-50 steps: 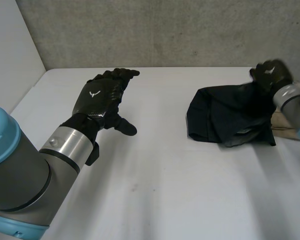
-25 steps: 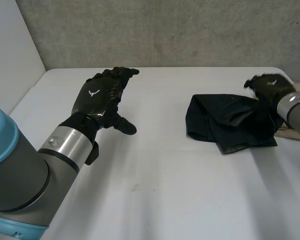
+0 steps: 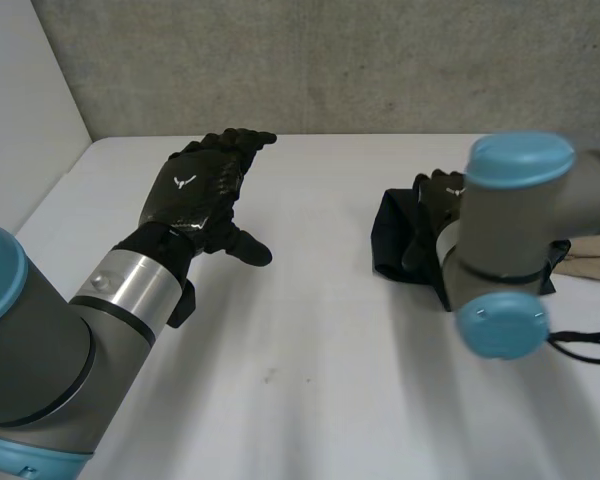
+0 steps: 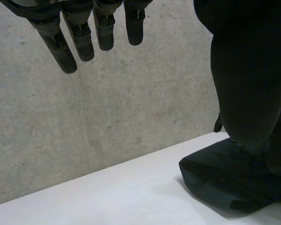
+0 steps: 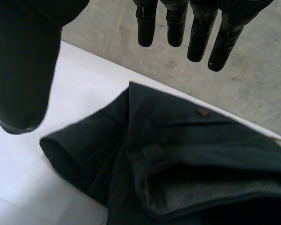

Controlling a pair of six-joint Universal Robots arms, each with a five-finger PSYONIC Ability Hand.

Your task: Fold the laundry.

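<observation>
A dark garment (image 3: 393, 240) lies crumpled in soft, uneven folds at the centre right of the head view, on a smooth white tabletop (image 3: 310, 340). The matte black right hand (image 3: 438, 195) is poised over the garment's top edge, partly hidden behind the right arm (image 3: 520, 215) with its grey joints and light-blue caps. In the right wrist view its fingers (image 5: 174, 26) are straight and spread wide, holding nothing. They appear to hang just clear of the cloth, though contact is hard to judge from this angle. Beneath the palm the garment (image 5: 187, 154) shows a thick woven fabric, a rolled hem and a small round metal stud (image 5: 203, 112).

The left hand (image 3: 202, 190), at the upper left of the head view, hovers well apart from the garment. Its fingers (image 4: 82, 37) are extended and loosely parted, gripping nothing. Beyond its thumb the garment (image 4: 215, 176) sits as a low, rumpled heap.

A beige cloth (image 3: 592, 258) peeks out at the right edge, just beside the dark one. A rough, speckled concrete wall (image 3: 330, 60) backs the tabletop, and a plain white side panel (image 3: 20, 100) closes the left.
</observation>
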